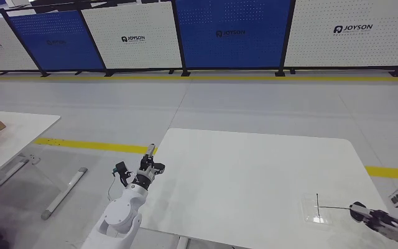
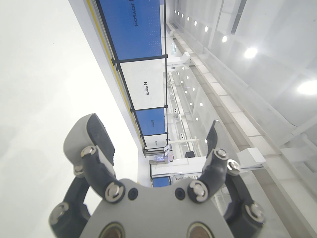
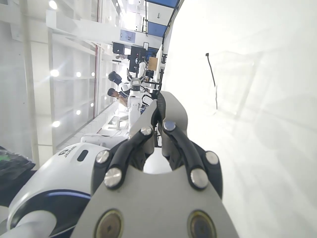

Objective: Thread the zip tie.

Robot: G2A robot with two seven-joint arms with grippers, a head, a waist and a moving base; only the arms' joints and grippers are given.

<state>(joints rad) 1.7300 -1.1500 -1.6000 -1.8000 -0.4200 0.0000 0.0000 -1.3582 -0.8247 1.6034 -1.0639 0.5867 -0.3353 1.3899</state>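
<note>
Zip tie (image 1: 317,200) (image 3: 210,69): black, lying on clear sheet (image 1: 307,215) (image 3: 247,75), near table (image 1: 249,187) front-right corner.
Right gripper (image 1: 356,211) (image 3: 158,100): jaws closed, just beside the sheet.
Left gripper (image 1: 149,163) (image 2: 156,130): jaws wide apart, empty, at left edge.

Lit bright by round ceiling lights (image 2: 250,52), blown out in both wrist views. The white surface (image 3: 247,25) is washed out by glare there, only faint soft shadows are cast, and edges are bent fisheye-style.
</note>
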